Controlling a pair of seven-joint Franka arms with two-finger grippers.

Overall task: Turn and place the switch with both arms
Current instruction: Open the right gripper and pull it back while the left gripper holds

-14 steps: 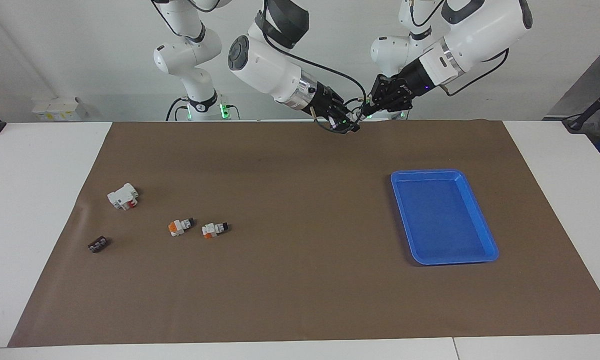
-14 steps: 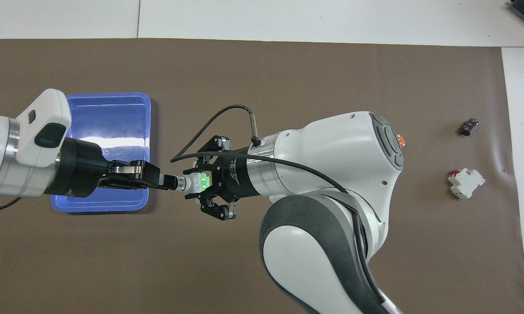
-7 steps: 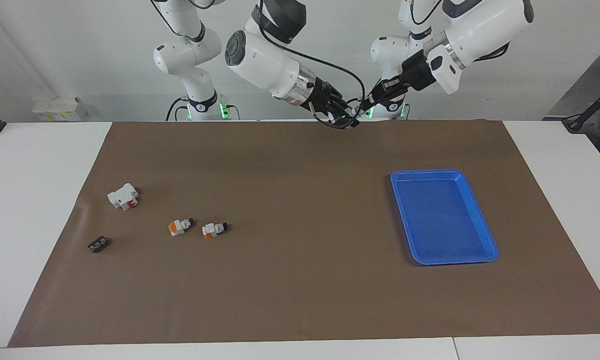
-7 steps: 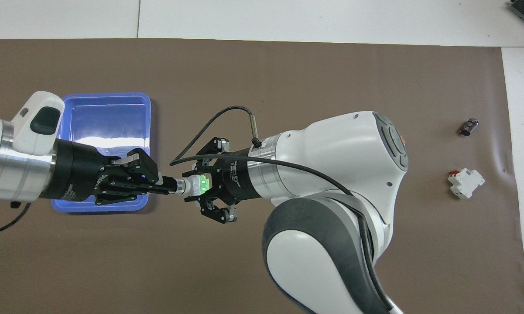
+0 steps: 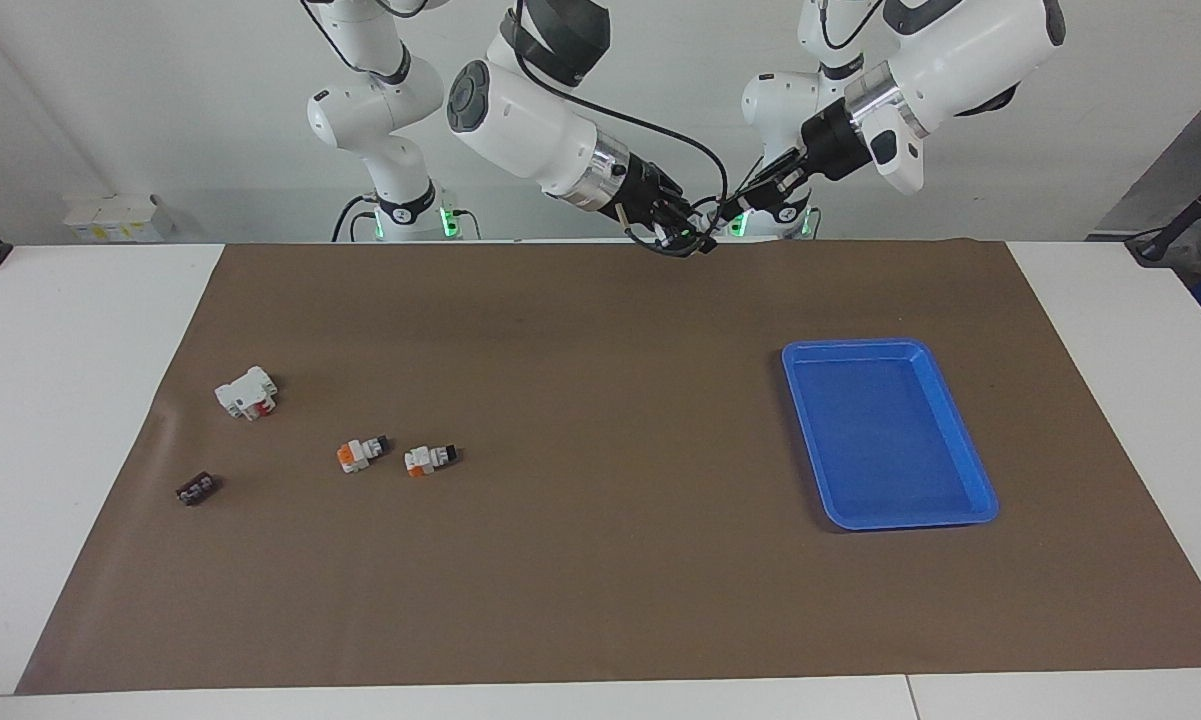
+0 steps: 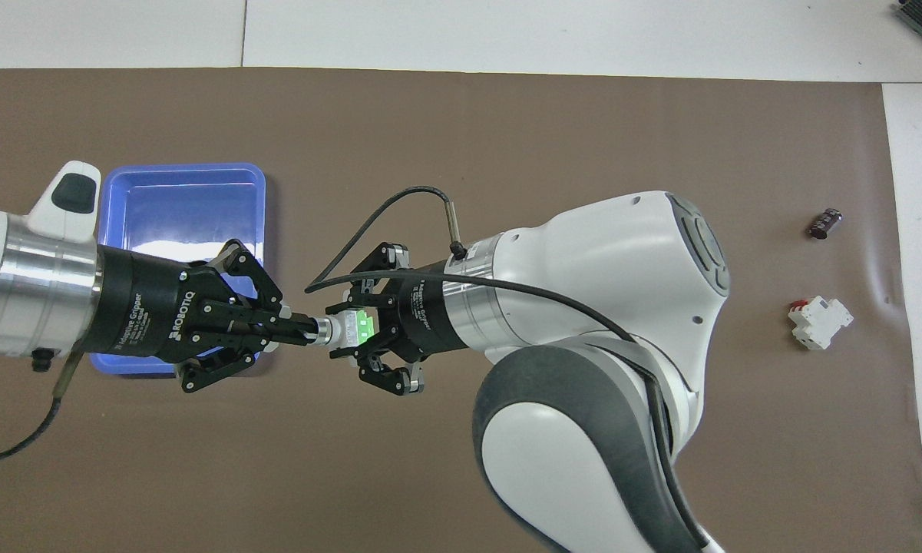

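- Overhead view: right pincer (image 6: 357,329) is clenched on the switch (image 6: 351,328) at its green end, held in the air just beside the blue tray (image 6: 253,178).
- Left pincer (image 6: 311,331) is clamped on the switch's black knob, likely so that its wrist can turn the knob while the other braces the body.
- Two orange-ended switches (image 5: 363,453) lie on the counter (image 5: 600,560), well apart from the tray, toward the right arm's end.

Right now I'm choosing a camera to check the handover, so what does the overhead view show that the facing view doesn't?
Overhead only: the switch with its green end, pinched between the left hand and right hand. Facing only: both orange-ended switches, hidden under the right arm from above. Both: the blue tray, the white block with a red part, and a small dark part.
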